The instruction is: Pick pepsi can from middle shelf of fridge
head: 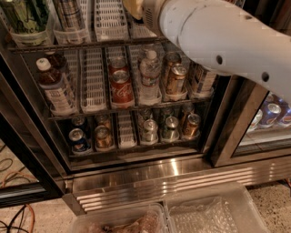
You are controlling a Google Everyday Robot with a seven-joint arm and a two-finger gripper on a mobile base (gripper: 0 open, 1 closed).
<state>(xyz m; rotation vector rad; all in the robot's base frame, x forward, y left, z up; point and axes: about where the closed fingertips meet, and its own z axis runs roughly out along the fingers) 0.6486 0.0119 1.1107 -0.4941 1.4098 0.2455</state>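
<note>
Hand (132, 7) was at 12 o'clock, right on the top edge of the view, level with the middle shelf (91, 45) of the fridge (229, 129). Most of it was cut off, so couldn't tell if it was apart, together or clamped on anything. White arm (218, 38) ran in from 3 o'clock across the upper right and masked the right-hand lanes of that shelf.

No pepsi can showed on the visible part of the middle shelf. It was probably behind the hand or arm at 12 to 1 o'clock.

A logo-bearing blue can (78, 141) sat on the lowest rack at 8 o'clock, silver top showing: wrong shelf. Red cola cans (121, 86) and water bottle (149, 77) stood upright on the rack between, near centre, clear of the hand.

Status call:
- reach to the shelf was in place
- grasp was not confirmed
- lift and pull-out of the fridge were left to do
</note>
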